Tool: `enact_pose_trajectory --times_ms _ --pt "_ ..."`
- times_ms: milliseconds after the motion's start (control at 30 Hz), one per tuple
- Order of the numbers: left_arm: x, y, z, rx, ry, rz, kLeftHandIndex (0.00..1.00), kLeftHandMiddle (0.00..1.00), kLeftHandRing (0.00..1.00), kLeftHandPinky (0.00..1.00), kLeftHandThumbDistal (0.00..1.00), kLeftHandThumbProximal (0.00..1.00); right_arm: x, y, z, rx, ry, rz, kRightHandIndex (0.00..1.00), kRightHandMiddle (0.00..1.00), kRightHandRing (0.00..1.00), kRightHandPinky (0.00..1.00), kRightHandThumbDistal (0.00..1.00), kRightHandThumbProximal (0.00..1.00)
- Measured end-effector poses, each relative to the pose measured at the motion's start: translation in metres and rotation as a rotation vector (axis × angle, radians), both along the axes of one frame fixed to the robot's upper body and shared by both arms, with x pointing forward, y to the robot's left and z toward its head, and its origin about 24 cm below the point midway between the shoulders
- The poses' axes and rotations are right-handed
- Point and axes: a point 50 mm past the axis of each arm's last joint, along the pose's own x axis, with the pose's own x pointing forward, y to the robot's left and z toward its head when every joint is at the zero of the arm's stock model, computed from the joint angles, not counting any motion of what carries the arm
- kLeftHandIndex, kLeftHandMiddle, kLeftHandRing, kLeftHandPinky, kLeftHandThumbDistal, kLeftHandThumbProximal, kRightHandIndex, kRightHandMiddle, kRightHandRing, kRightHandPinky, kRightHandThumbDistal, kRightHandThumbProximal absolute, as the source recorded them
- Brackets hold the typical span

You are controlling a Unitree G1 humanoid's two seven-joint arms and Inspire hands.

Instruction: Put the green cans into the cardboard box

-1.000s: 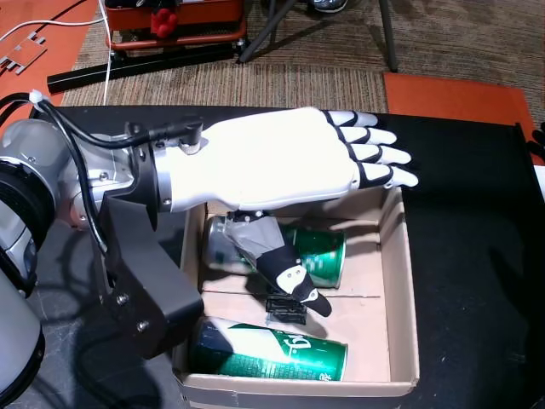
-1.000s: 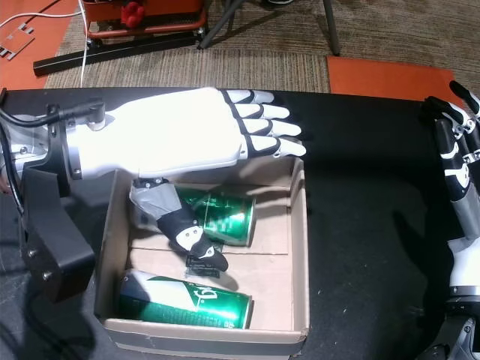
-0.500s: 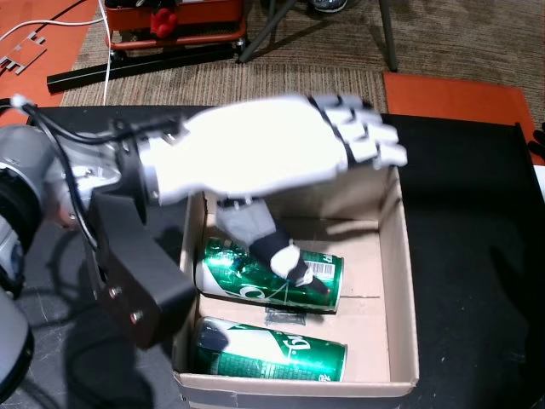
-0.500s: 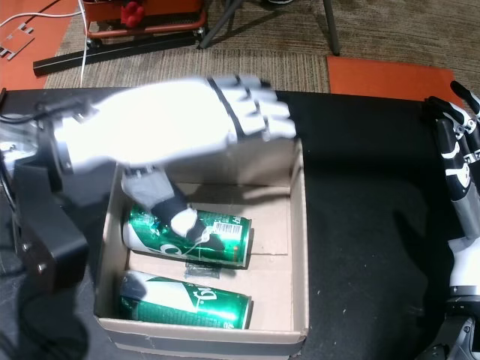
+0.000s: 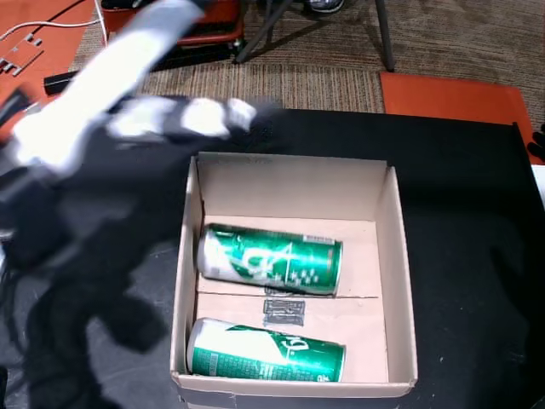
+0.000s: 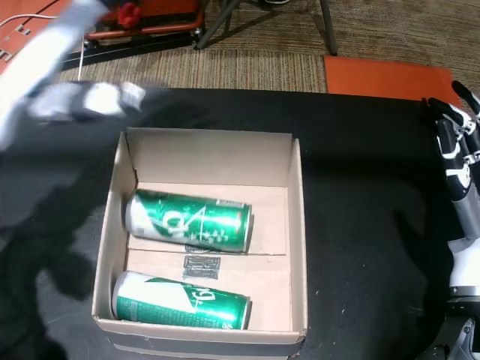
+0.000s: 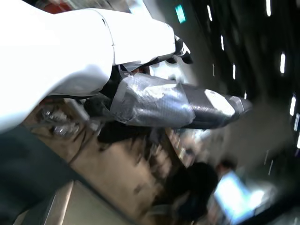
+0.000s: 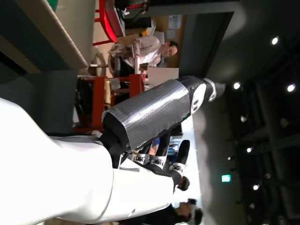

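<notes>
Blurred white left hand (image 5: 183, 118) raised beyond open brown cardboard box (image 5: 387, 264), fingers spread, empty. Right hand (image 6: 459, 161) upright at table edge, fingers apart. Two green aluminium cans (image 5: 270, 259) lying sideways inside.

Open cardboard box (image 5: 394, 256) on black table, two green cans (image 5: 271, 260) (image 5: 266, 352) lying sideways, parallel, inside

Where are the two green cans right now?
In both head views, both green cans lie on their sides inside the cardboard box, one behind the other.

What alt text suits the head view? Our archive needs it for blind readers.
Two green cans lie on their sides in an open cardboard box on a black table. The left hand, motion-blurred, is left of and behind the box.
</notes>
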Motion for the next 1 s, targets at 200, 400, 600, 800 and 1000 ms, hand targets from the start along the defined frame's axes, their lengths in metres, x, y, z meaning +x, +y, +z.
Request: enact_pose_trajectory --times_ms 200,400,600,800,1000 --pt "-0.013 0.016 -0.017 -0.391 -0.093 -0.099 1.00 0.98 0.96 0.95 0.90 0.91 -0.002 -0.005 0.011 -0.026 -0.082 -0.008 0.64 0.63 0.67 0.77 1.00 0.67" --pt "-0.023 0.021 -0.034 -0.522 -0.162 -0.179 1.00 1.00 1.00 0.96 0.89 0.92 -0.007 -0.007 0.021 -0.053 -0.170 -0.007 0.66 0.66 0.71 0.80 1.00 0.69" --pt "-0.020 0.015 -0.041 -0.601 -0.140 -0.247 0.98 0.96 0.96 0.94 0.78 0.91 -0.011 -0.009 0.021 -0.051 -0.194 -0.025 0.67 0.67 0.72 0.78 1.00 0.73" --pt "-0.013 -0.002 -0.047 -0.609 -0.032 -0.295 0.94 0.93 0.93 0.91 0.77 0.94 -0.012 -0.006 0.021 -0.068 -0.199 -0.056 0.66 0.68 0.72 0.78 0.99 0.75" --pt "-0.011 -0.014 -0.053 -0.577 0.050 -0.311 0.93 0.94 0.92 0.89 0.77 0.98 -0.013 -0.001 0.021 -0.092 -0.202 -0.057 0.66 0.69 0.74 0.80 0.97 0.77"
